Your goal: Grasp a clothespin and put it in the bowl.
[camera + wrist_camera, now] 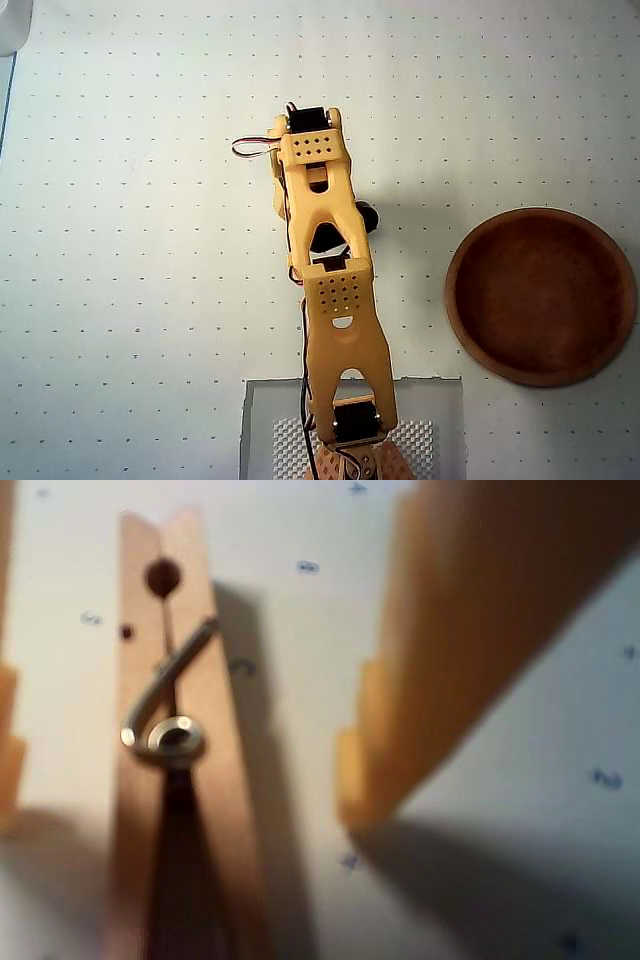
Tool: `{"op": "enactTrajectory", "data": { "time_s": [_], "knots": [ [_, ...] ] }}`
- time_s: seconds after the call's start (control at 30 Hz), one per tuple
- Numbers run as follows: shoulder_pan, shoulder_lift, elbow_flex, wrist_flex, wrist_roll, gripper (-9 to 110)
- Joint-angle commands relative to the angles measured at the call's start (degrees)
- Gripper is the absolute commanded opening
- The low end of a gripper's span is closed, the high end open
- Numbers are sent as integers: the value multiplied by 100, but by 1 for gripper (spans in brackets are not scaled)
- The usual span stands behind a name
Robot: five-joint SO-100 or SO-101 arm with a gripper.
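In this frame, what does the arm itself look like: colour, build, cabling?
The arm is yellow-orange printed plastic: flat links with grids of small holes and cut-out slots, black servo blocks at the joints, and red, white and dark wires looping out near its far end. In the wrist view, the claw has the same yellow-orange, step-edged fingers.

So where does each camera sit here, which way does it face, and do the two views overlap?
Overhead view: fixed above, looking straight down at the dotted table, the bowl at right and the whole yellow arm.
Wrist view: on the arm, looking down close at the clothespin between the open pincer fingers.
Shared: the dotted table and parts of the yellow arm; the arm hides the clothespin from above.
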Motion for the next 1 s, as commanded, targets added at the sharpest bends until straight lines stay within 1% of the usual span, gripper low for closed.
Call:
{"op": "enactTrajectory", "data": {
  "time_s": [0.0,0.17,0.27,0.43,0.63,0.73,0.83,0.97],
  "knots": [
    [62,114,-255,26,-35,10],
    [62,132,-255,26,-26,-5],
    [62,167,-255,26,-26,-2],
    [62,211,-325,35,9,-3],
    [44,1081,-255,62,343,-3],
    [18,1644,-272,396,501,-3],
    [26,2329,-334,984,633,-3],
    [79,3208,-334,1485,1037,-3]
  ]
}}
